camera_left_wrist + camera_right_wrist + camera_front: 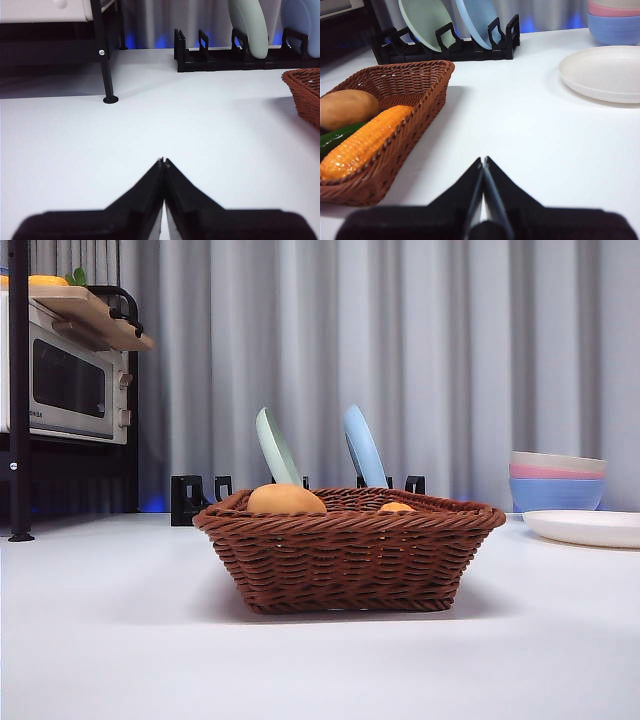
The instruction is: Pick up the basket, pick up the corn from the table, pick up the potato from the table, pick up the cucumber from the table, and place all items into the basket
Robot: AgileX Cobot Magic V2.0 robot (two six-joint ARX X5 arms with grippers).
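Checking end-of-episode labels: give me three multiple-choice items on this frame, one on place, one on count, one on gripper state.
1. Where is the corn?
A. On the table beside the basket
B. In the basket
C. On the white plate

2. How many plates stand in the black rack?
A. Two
B. Four
C. None

3. How do the right gripper's jaws stand?
A. Wide open
B. Shut on the potato
C. Shut, holding nothing

Answers:
1. B: the right wrist view shows it lying inside with the potato and cucumber.
2. A: one green, one blue.
3. C: the tips meet over bare table, as do the left gripper's.
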